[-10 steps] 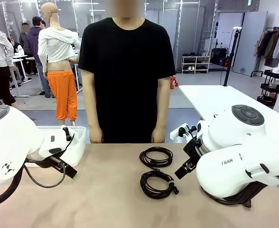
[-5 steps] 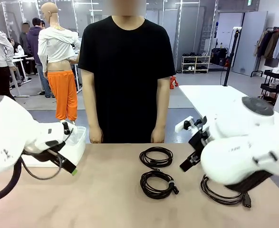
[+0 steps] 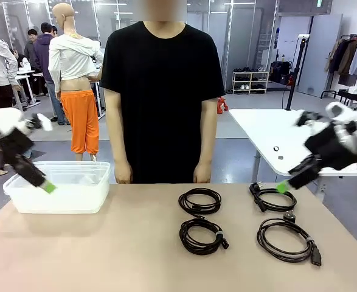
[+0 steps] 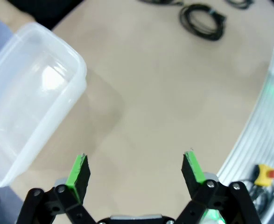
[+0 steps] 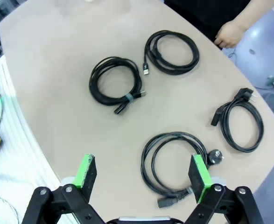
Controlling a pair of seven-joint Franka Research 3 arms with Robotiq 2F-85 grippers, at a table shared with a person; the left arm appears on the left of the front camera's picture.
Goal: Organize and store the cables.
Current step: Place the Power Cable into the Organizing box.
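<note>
Desk: tan top, four black cables lying flat on it as separate coils, none touching another. Nearest the robot, near the middle, one coil bound by a small tie, with a plug end pointing to the robot's right. Level with it, toward the right side, a wider loose coil with its plug at the near right. Behind the tied one, a third coil. Behind the wide one, a fourth coil with a plug end at its far left. Clear plastic box: far left of the desk, well apart from all the coils, with nothing seen inside. Left fingers: spread wide apart with nothing between them, raised off the desk. The left wrist view shows bare desk below them and the box off to one side. In the front view a green tip sits in front of the box's left half. Right fingers: also spread wide and holding nothing, held high over the right side. All four coils lie in the right wrist view. Person: black T-shirt, standing at the far edge with arms down. Both of the person's hands hang just behind the desk edge, touching nothing.
</note>
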